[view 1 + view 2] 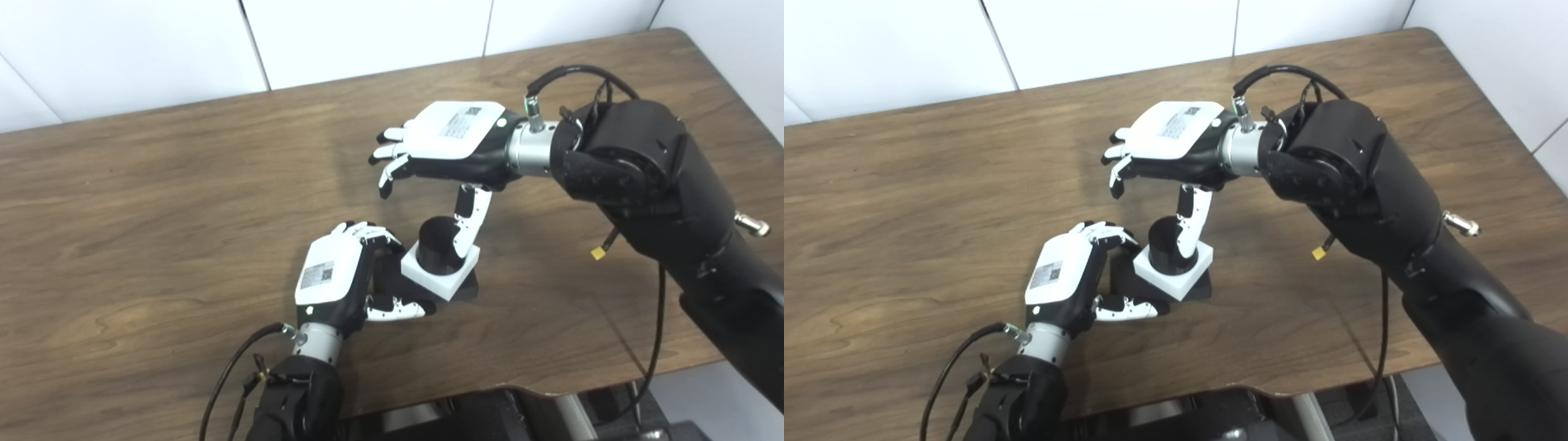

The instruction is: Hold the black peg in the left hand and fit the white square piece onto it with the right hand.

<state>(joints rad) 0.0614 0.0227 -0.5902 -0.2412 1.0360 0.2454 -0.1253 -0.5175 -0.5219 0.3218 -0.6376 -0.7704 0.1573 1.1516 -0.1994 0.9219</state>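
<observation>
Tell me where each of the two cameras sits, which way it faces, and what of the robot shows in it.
Left eye view: on the head, looking down and forward at the wooden table; the left forearm rises from the bottom edge and the right arm reaches in from the right side, the left hand gripping the black peg, the right hand open above it.
Right eye view: beside the first, a little to the right, same downward aim; both arms show again.
Shared: the whole scene, with the white square piece already seated around the peg, everything shifted leftward in the right eye view.
</observation>
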